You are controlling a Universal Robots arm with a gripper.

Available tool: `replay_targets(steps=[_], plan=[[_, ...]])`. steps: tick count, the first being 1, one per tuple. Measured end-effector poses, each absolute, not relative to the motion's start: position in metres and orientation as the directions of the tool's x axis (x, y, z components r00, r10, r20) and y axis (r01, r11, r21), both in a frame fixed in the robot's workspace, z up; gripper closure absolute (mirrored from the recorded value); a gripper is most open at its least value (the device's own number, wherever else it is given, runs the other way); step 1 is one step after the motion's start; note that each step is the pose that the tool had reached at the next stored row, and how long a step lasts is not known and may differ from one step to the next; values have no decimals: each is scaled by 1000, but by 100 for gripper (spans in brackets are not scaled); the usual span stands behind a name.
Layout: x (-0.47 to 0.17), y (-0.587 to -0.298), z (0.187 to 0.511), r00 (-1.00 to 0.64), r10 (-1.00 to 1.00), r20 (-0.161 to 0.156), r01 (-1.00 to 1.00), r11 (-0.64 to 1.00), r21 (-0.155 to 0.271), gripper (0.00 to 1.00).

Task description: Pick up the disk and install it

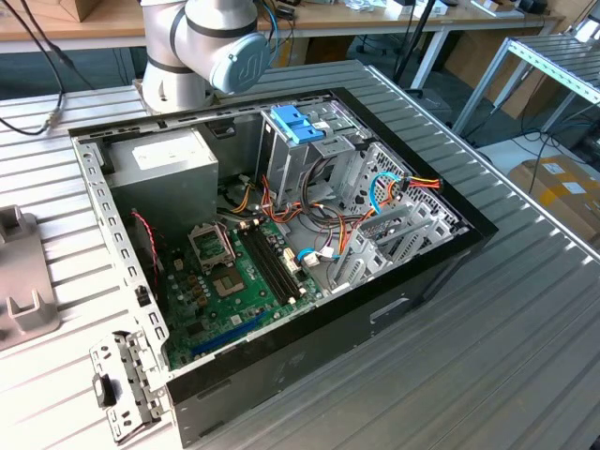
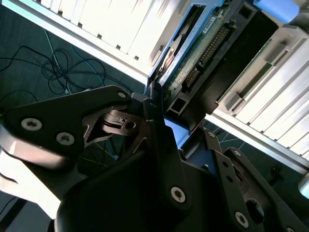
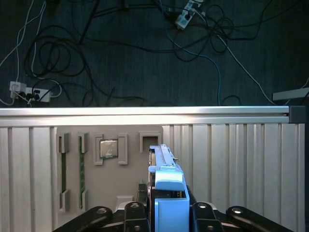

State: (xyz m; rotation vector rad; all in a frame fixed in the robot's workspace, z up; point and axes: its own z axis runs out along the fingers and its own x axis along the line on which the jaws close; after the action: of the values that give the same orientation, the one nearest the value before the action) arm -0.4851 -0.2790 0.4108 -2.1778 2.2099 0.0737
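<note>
Exterior view's left edge first: a grey moulded tray (image 1: 23, 281) lies at the ribbed aluminium table's (image 1: 525, 356) edge, cut off by the frame, with a perforated metal bracket (image 1: 122, 389) near the corner. Next comes the open black computer case (image 1: 412, 281) — boxy grey power supply (image 1: 173, 169), green motherboard (image 1: 234, 281), a blue latch piece (image 1: 295, 122) atop the steel drive cage, coloured cables (image 1: 394, 187) beyond. In the first wrist view my gripper (image 3: 166, 212) pinches the disk (image 3: 166, 174) edge-on by its blue carrier — above a slotted tray (image 3: 108, 186) at the table's edge holding a processor (image 3: 108, 148) and memory sticks (image 3: 81, 169). In the second wrist view the disk's (image 2: 193, 58) green circuit board shows, partly hidden behind my black fingers (image 2: 154, 121).
</note>
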Motion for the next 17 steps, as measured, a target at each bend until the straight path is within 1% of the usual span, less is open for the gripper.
replay_targets(steps=[17], plan=[[-485, -279, 427, -15, -998, -60, -1000, 14, 7, 63]])
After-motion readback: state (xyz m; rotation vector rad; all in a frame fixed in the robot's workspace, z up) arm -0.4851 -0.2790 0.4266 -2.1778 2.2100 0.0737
